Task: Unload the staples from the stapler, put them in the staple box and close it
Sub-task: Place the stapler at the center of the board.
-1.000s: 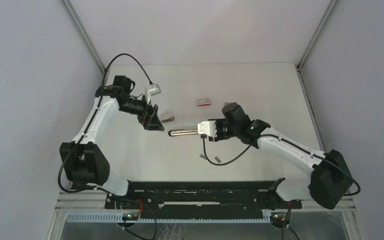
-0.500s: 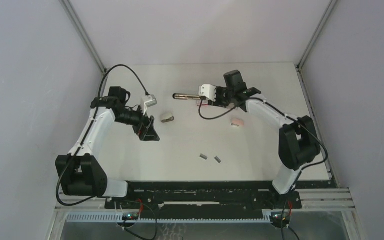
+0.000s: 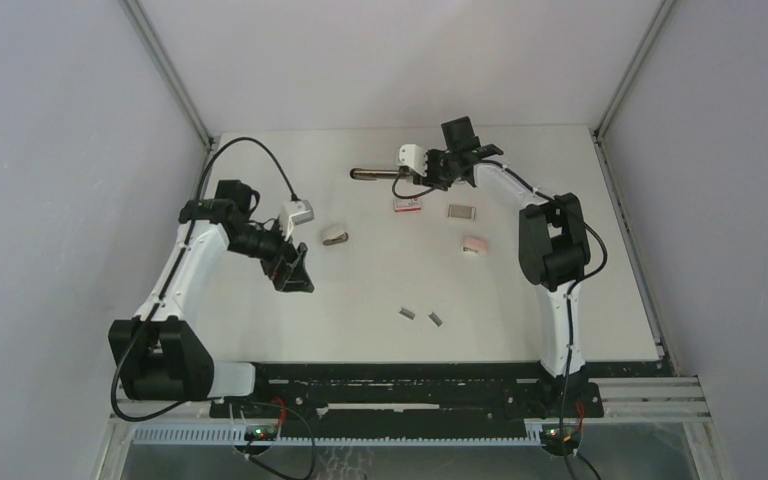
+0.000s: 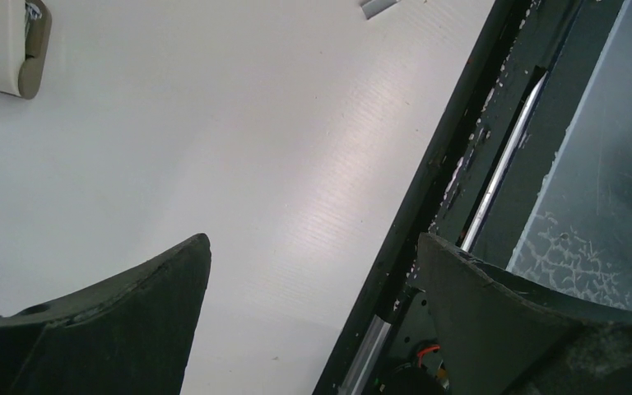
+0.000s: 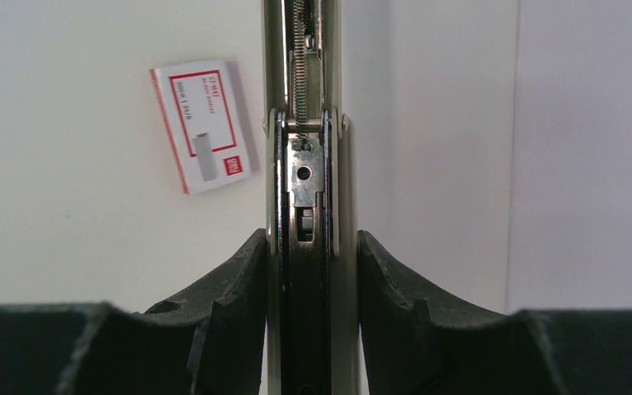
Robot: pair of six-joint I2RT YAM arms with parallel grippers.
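My right gripper (image 3: 406, 178) is shut on the stapler (image 3: 370, 174), held above the table's far edge with its chrome magazine pointing left. In the right wrist view the stapler (image 5: 304, 164) runs straight up between my fingers (image 5: 239, 280), its spring channel showing; I cannot tell whether staples are inside. Two short grey strips of staples (image 3: 407, 313) (image 3: 435, 319) lie on the table near the middle front. My left gripper (image 3: 295, 275) hovers open and empty over the left side. One staple strip (image 4: 378, 6) shows at the top of its wrist view.
A red-and-white little box (image 3: 407, 205) (image 5: 202, 126) lies under the right arm, with a small grey block (image 3: 460, 211) beside it. A pink small stapler (image 3: 474, 245) and a beige one (image 3: 334, 235) (image 4: 4, 45) rest on the table. The black rail (image 4: 428, 214) borders the near edge.
My right arm has swung from the table's middle to the far edge, carrying the stapler. The left gripper has drifted nearer to the front, still open.
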